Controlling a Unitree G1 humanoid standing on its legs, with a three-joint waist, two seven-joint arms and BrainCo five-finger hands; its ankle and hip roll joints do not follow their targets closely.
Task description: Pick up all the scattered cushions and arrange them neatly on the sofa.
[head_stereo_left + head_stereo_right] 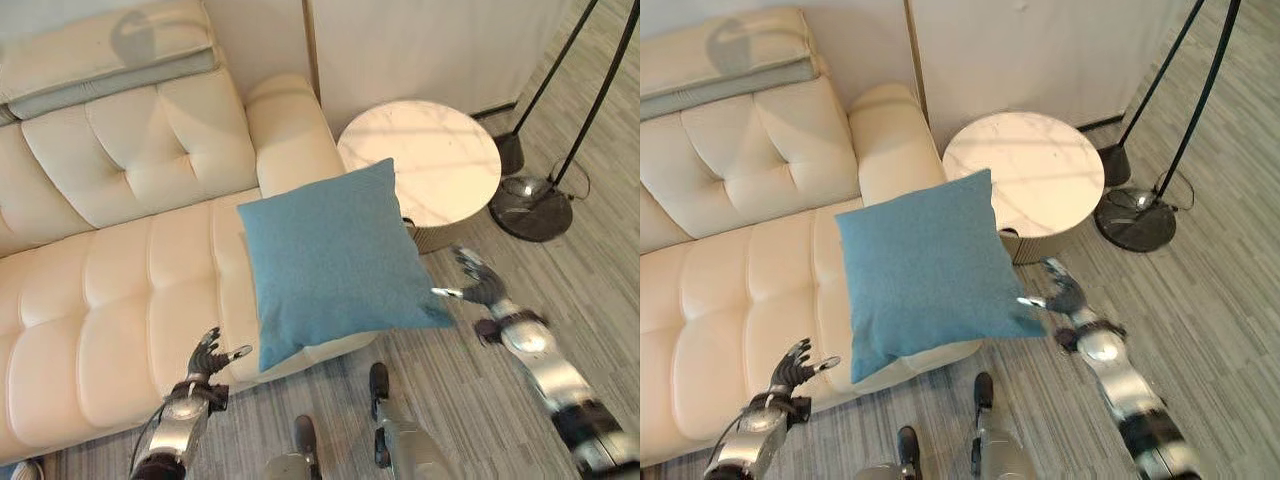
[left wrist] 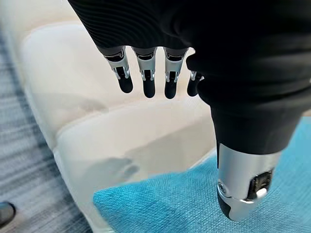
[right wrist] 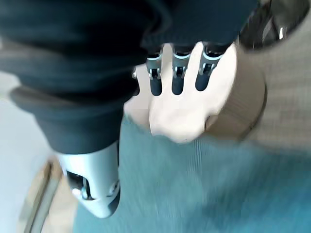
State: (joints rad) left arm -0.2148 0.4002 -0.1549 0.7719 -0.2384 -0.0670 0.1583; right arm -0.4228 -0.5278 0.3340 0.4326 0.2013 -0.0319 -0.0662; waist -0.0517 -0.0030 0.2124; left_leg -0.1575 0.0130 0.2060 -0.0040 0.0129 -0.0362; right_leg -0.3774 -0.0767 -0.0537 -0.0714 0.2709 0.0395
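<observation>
1. Left eye view: a blue cushion (image 1: 335,262) lies on the right end of the cream sofa (image 1: 110,300), one corner over the seat's front edge. The left hand (image 1: 207,358), at 7 o'clock from it, has its fingers spread and holds nothing.
2. Right eye view: the right hand (image 1: 1064,293), fingers spread, is at 4 o'clock, by the cushion's corner; a round table (image 1: 1025,185) stands at 1 o'clock.
3. Left wrist view: straight fingers (image 2: 147,80) above the sofa.
4. Right wrist view: straight fingers (image 3: 177,77) pointing toward the round table.
</observation>
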